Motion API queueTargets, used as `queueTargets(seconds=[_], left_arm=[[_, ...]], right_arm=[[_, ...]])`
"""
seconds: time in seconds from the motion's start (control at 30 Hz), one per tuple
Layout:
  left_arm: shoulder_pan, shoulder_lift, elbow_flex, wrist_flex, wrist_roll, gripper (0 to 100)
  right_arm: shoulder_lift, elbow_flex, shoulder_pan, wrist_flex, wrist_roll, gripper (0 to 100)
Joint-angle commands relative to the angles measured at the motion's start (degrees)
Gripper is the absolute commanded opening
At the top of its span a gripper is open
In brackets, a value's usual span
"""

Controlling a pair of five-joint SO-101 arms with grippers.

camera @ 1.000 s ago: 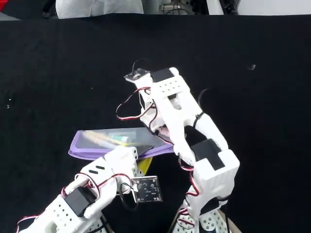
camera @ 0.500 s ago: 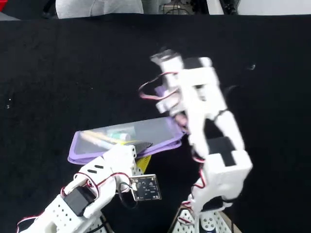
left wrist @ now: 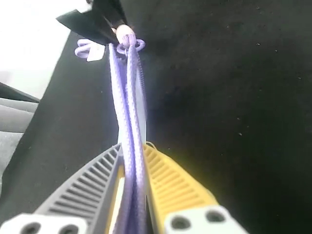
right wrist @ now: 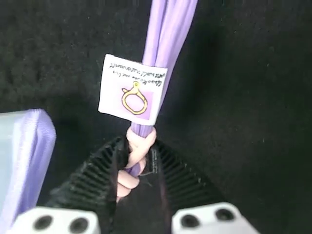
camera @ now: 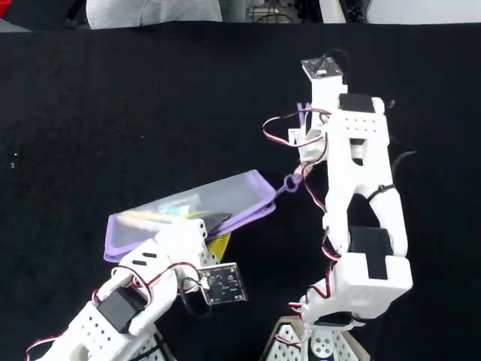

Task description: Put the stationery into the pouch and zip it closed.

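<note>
Table: we are seeing a black table [camera: 90, 113] lying under the pouch and spreading well beyond it on every side.
Right arm: the white right arm [camera: 361, 195] is standing beside the pouch, off the end where the purple cord is leaving it.
Left arm: the white left arm [camera: 120, 308] is leaning in at the pouch's opposite end, over its long edge.
Pouch: the pouch [camera: 218, 197], clear-sided with purple trim, is stretching between the two grippers. Its right-arm end is tilting up off the table. We cannot tell how far its zip is drawn.
Left gripper: the left gripper [left wrist: 130, 146] is biting the pouch's purple edge. Its grey and yellow jaws are pressing together on that edge, one on each side.
Right gripper: the right gripper [right wrist: 138, 144] is sitting just off the pouch's raised corner. Its black jaws are clamping the pull cord where a pinkish piece [right wrist: 127, 181] is sitting between them.
Stationery: the stationery [camera: 150, 218] is lying inside the pouch and showing through its clear side, toward the left gripper's end.
Pull cord: the purple pull cord [right wrist: 170, 29] is running out of the right jaws, away from the pouch.
Paper tag: a small white paper tag [right wrist: 131, 90] is hanging on the pull cord, just beyond the right jaws and apart from the pouch.
</note>
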Motion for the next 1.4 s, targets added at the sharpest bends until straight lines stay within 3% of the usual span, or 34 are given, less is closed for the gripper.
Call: queueTargets(seconds=[0.0,0.2,0.5,0.67,1.0,1.37], left_arm=[[-2.95,-1.32,1.01,-5.19,5.19,3],[-9.54,-1.32,1.01,-14.86,17.05,3],[-9.71,-1.32,0.22,-25.58,30.33,3],[-9.71,-1.32,-4.97,-25.67,36.48,3],[-9.71,-1.05,-14.29,-24.97,42.20,3],[-9.71,-0.88,-26.68,-20.04,42.55,3]], right_arm=[[-3.47,0.75,5.19,-6.07,-2.81,1.1],[-3.38,5.49,6.24,-12.75,-3.25,1.1],[-2.77,8.04,4.84,-20.31,-5.80,1.1],[1.71,7.78,4.57,-25.76,-6.51,1.1],[3.91,6.64,4.40,-29.54,-8.88,1.1],[9.45,4.35,4.48,-30.51,-8.79,1.1]])
